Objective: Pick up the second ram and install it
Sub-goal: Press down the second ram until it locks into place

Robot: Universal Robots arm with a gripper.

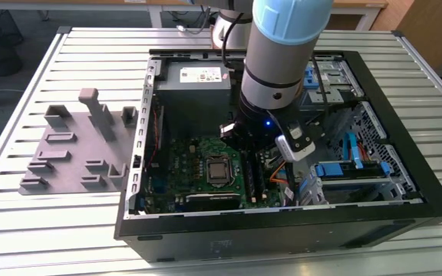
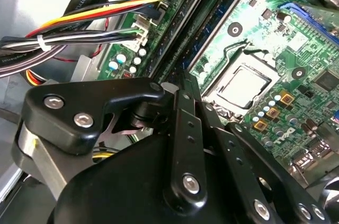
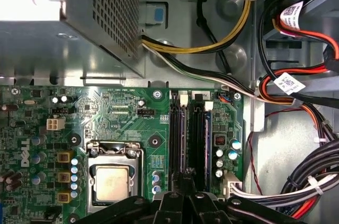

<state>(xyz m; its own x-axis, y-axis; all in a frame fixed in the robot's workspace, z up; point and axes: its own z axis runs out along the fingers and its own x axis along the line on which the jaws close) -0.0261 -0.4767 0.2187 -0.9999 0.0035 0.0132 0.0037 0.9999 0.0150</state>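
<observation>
My gripper (image 3: 183, 181) is inside the open computer case (image 1: 405, 213), low over the green motherboard (image 3: 114, 115). Its black fingers (image 2: 184, 102) are pressed together with no gap showing. The second ram (image 3: 205, 134), a dark narrow stick with a bluish edge, stands on edge in the memory slots (image 2: 204, 28) beside the silver processor (image 3: 112, 182). The fingertips sit over those slots. Whether they touch the stick I cannot tell. In the exterior view the gripper (image 1: 266, 150) hangs just over the slots (image 1: 253, 175).
Bundles of black, red and yellow cables (image 3: 296, 102) run close beside the slots. The power supply (image 1: 194, 80) fills the case's far end, and blue-tabbed drive bays (image 1: 351, 167) stand on the exterior view's right. A grey tray with upright blocks (image 1: 75, 149) lies outside the case.
</observation>
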